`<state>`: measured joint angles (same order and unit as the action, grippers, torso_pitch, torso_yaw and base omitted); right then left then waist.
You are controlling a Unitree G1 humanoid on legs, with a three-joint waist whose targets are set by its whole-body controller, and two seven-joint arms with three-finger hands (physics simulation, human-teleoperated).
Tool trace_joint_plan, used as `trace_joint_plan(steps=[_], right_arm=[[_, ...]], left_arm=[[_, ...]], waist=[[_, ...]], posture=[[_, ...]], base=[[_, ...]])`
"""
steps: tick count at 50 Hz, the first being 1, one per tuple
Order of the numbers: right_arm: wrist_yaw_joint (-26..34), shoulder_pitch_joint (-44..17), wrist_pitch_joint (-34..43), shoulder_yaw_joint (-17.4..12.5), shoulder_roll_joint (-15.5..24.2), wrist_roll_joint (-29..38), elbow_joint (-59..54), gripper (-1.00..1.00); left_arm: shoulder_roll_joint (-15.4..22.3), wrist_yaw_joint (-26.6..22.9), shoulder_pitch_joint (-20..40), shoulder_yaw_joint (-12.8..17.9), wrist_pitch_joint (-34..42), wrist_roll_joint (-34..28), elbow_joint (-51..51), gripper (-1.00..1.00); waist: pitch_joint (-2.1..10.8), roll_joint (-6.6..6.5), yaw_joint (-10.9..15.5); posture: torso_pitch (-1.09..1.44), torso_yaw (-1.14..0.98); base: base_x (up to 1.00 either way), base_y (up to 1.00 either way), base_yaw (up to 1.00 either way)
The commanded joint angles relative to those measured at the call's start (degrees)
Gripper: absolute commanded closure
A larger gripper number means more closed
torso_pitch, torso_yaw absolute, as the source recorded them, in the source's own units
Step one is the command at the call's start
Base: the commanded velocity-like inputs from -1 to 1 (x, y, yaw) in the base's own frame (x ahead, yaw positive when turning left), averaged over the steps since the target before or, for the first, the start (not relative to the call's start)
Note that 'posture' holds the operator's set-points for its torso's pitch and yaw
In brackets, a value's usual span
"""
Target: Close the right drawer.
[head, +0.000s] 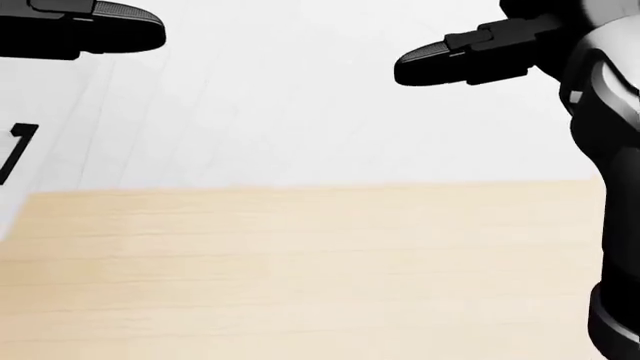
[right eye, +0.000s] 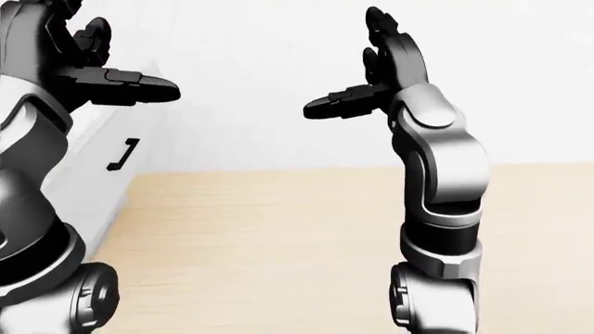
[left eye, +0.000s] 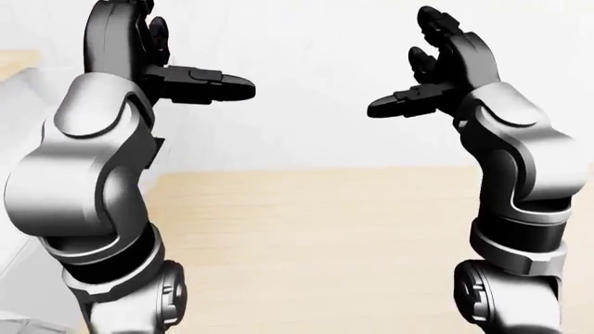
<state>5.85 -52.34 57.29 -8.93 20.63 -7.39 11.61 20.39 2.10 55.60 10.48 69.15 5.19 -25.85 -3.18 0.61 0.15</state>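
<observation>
Holding both hands up with nothing in them: your left hand and right hand have fingers spread. Only a black drawer handle on the white cabinet shows, left of the wood floor.
</observation>
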Motion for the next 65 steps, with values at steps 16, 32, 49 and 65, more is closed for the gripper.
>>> trace_joint_plan(steps=[16,32,49,65], right_arm=[[0.42,-2.46,-1.07,-1.16,0.55,2.32,1.55,-1.00],[0.60,-2.72,-0.19,-1.20,0.60,2.31,2.40,-1.00],[0.53,-2.11,-1.84,-1.66,0.98,1.63,1.90,-1.00],[0.47,-4.61,-0.20,-1.45,1.51,1.19,1.46,-1.00]], left_arm=[[0.63,0.59,2.40,0.33,-1.11,0.18,-0.83,-1.00],[1.64,0.80,3.78,0.87,0.34,0.83,-1.18,-1.00],[3.89,0.66,5.88,2.06,3.47,2.03,-1.64,-1.00],[5.30,0.55,7.57,2.15,5.92,2.24,-1.72,-1.00]], waist=[[2.38,-0.37,-0.27],[1.89,0.92,-0.97],[0.61,1.09,-0.74],[1.35,-0.17,0.04]], posture=[[0.00,0.00],[0.00,0.00],[0.00,0.00],[0.00,0.00]], base=[[0.00,0.22,0.00],[0.00,0.34,0.00],[0.00,0.13,0.00],[0.00,0.00,0.00]])
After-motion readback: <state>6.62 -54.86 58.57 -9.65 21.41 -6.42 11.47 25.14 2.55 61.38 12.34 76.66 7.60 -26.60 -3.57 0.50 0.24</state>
